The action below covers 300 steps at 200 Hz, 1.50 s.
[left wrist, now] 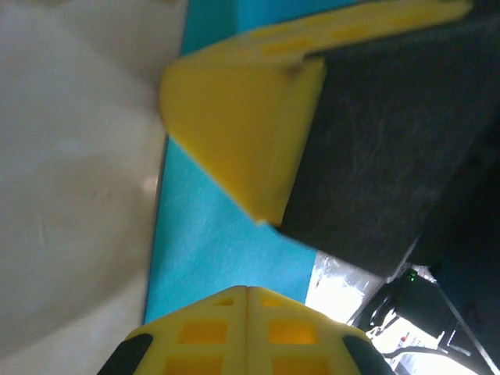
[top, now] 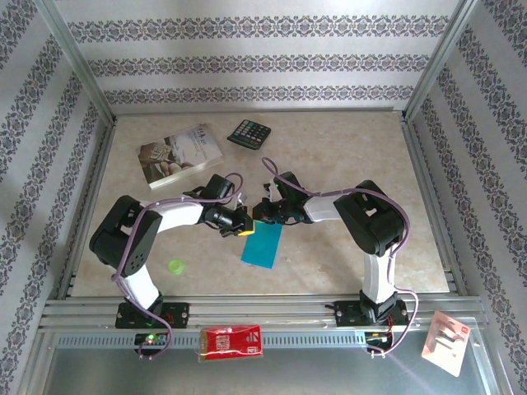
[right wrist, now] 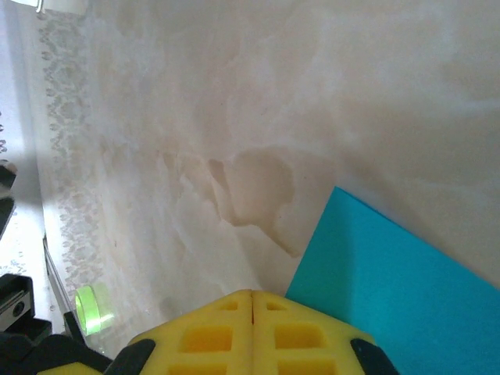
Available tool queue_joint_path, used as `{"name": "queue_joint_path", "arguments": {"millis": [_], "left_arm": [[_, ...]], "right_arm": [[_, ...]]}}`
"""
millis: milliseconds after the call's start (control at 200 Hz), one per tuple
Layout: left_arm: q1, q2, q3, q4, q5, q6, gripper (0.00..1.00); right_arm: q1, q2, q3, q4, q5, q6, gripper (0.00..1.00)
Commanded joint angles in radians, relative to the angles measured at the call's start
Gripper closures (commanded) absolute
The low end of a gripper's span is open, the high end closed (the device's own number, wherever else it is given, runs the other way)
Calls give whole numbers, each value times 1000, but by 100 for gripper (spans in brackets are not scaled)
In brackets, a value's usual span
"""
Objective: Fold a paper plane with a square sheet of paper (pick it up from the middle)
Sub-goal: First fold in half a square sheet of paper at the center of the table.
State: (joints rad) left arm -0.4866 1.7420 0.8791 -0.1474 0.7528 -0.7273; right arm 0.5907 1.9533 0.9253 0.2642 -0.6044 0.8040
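Item: paper sheet (top: 262, 245). Turquoise-blue, matte, plain, no print. Outline: narrow rectangle, longer than wide, straight edges, crisp corners. Pose: flat on tabletop (top: 346, 148), approx. centre, long axis near-to-far w/ slight tilt.

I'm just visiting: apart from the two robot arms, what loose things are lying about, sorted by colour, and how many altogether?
Turquoise-blue: 1, sheet of paper
Black: 1, calculator
Pale, printed: 1, book
Green: 1, small round thing
Red: 1, packet
White and red: 1, carded pack
Total: 6
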Motion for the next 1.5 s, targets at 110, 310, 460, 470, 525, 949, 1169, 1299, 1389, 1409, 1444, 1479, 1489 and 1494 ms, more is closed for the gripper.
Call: {"name": "queue_joint_path", "arguments": {"millis": [110,310,460,470,525,949,1169,1299,1389,1409,1444,1479,1489,1494], "left_arm": [[20,80,21,36,-2,8,100],[14,67,-44,37,3,11,100],[-10,30,-94,4,11,28,100],[-12,27,-98,-1,11,30,100],[-18,16,-113,-23,2,40,100],[-77,-72,-266,26,8,-17,100],[-120,-103,-320,46,-1,-51,100],[-139,-119,-361,73,-7,-79,100],[-152,-125,-388,95,-12,-98,100],[-154,-125,-393,98,-12,-102,100],[-161,-129,-399,100,-14,-106,100],[-167,-132,-401,96,-18,-106,100],[-170,-134,-401,91,-20,-105,100],[-171,-133,-400,90,-21,-105,100]], "right_arm": [[-9,56,-40,-51,74,-11,100],[-12,56,-43,-54,95,6,100],[-14,62,-43,-66,111,15,100],[-14,62,-43,-66,112,15,100],[-14,67,-43,-67,115,20,100],[-15,76,-30,-84,135,31,100],[-16,82,-26,-88,140,29,100],[-17,82,-23,-90,143,27,100],[-17,82,-22,-91,143,27,100],[-17,81,-22,-92,143,26,100],[-17,81,-22,-92,142,26,100],[-18,83,-22,-92,144,26,100],[-17,82,-22,-91,144,25,100],[-18,82,-22,-91,144,25,100]]}}
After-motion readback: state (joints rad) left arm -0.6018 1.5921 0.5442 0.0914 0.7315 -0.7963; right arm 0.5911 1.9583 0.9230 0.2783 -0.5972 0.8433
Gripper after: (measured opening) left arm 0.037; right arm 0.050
